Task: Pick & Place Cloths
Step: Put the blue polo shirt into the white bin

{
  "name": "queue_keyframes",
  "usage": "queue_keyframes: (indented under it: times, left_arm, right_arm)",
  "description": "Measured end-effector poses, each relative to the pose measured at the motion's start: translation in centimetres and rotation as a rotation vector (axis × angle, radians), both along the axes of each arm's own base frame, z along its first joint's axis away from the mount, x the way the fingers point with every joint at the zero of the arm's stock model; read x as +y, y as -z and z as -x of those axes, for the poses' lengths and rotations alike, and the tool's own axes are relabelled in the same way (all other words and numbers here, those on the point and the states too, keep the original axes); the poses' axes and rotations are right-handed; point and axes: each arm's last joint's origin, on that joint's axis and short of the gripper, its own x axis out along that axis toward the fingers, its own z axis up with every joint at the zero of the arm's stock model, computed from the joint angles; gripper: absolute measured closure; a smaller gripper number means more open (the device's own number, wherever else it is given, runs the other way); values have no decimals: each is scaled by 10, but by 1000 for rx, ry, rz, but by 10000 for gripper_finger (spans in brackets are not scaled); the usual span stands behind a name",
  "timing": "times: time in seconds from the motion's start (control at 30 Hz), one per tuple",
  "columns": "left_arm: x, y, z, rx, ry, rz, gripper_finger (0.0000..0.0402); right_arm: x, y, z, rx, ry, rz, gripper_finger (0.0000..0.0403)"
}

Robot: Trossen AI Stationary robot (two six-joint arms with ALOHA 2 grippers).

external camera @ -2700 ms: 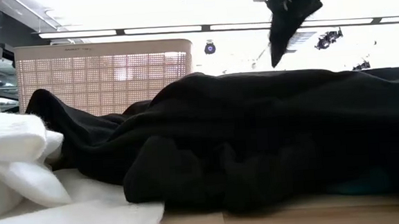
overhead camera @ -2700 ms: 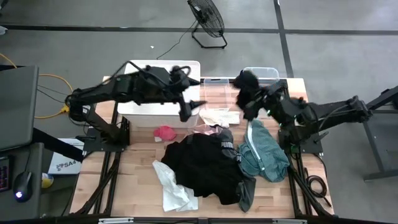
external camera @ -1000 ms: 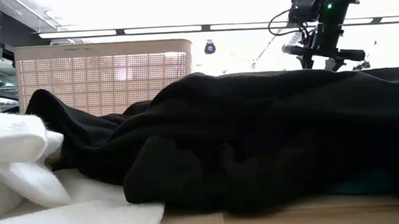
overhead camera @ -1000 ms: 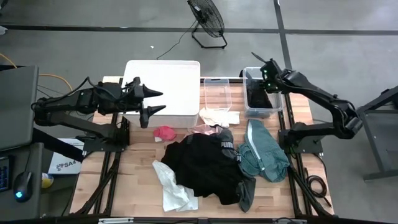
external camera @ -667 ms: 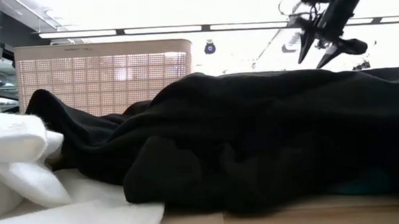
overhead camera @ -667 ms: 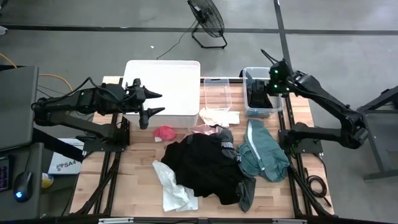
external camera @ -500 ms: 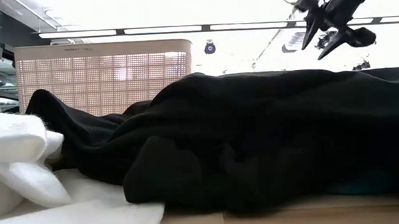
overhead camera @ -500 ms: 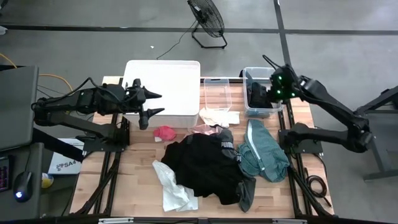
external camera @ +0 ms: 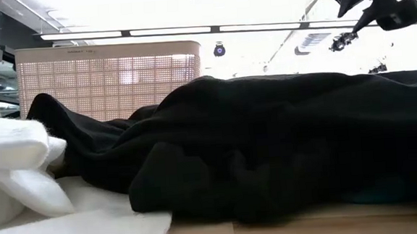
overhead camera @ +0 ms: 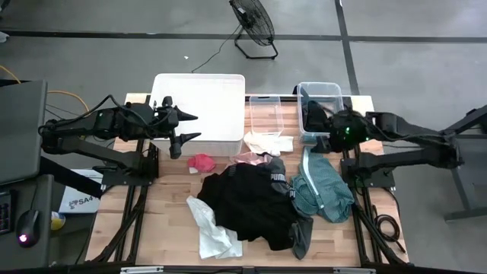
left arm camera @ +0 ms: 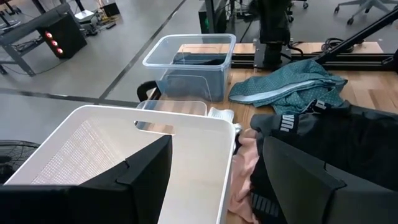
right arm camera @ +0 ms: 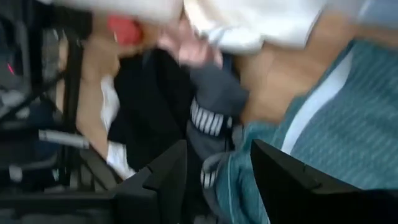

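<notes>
A robotics lab or workshop: a pale wooden surface [overhead camera: 171,205] on a black metal frame stands on a grey concrete floor [overhead camera: 114,61] marked with dark tape lines, near a black floor fan [overhead camera: 253,23], under long ceiling strip lights [external camera: 116,33].

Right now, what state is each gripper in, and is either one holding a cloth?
Left gripper: open, empty, over the white basket.
Right gripper: fingers apart, empty, above the teal cloth.

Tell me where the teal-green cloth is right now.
In the high view the teal-green cloth lies on the table's right side, touching the big black cloth pile, just in front of the clear tub, below the right gripper.
</notes>
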Motion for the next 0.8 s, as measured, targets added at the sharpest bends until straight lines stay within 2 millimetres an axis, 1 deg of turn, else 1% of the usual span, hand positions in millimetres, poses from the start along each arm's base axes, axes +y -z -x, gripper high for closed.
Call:
queue_keyframes:
  times: [0.1,0.17,0.3,0.4,0.5,0.7,0.8]
  left_arm:
    - [0,0,0,0,13,5,158]
    - [-1,0,0,0,23,9,158]
    - [-1,0,0,0,48,19,158]
    - [-1,0,-1,0,49,18,158]
    - [-1,0,0,0,49,18,158]
    - [-2,1,0,9,72,27,158]
    - [-2,1,0,10,73,28,158]
  right_arm:
    - [9,2,-5,23,-42,-28,240]
    - [15,6,-8,68,-42,-56,241]
    - [21,19,-6,278,38,-125,238]
    - [27,29,-6,447,37,-156,222]
    - [33,36,-14,520,-1,-160,187]
    - [47,52,-37,596,-67,-164,86]
    - [53,63,-47,671,-50,-174,44]
